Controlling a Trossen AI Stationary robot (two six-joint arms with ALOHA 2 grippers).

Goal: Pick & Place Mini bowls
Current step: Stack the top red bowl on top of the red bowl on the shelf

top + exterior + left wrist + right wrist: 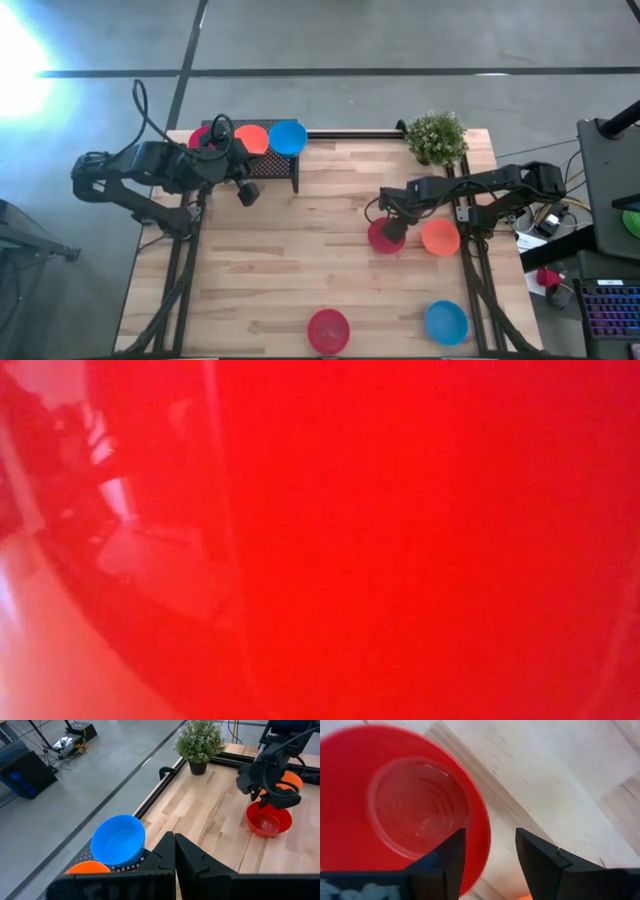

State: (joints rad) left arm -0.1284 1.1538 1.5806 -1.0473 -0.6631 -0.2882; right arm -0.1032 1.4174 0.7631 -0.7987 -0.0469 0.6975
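Observation:
A red mini bowl [381,238] sits upright on the wooden table at the right, with an orange one [440,237] beside it. My right gripper [490,857] points down over the red bowl [405,805], open. One finger is inside the bowl and the other outside, astride its rim. At the far left, red, orange and blue bowls [287,137] rest on a black rack [272,166]. My left gripper [175,857] hovers shut near that rack, holding nothing. A red bowl [328,330] and a blue bowl [446,322] lie near the table's front edge. My right gripper comes at the red bowl from above, its fingers on either side of the rim [482,837] on the side facing the orange bowl. Whether either finger touches the bowl, I cannot tell. The bowl rests on the table.
A small potted plant [437,137] stands at the far right corner. The low view is filled by the red bowl [400,540] close to its lens. Bare wood lies across the table's middle.

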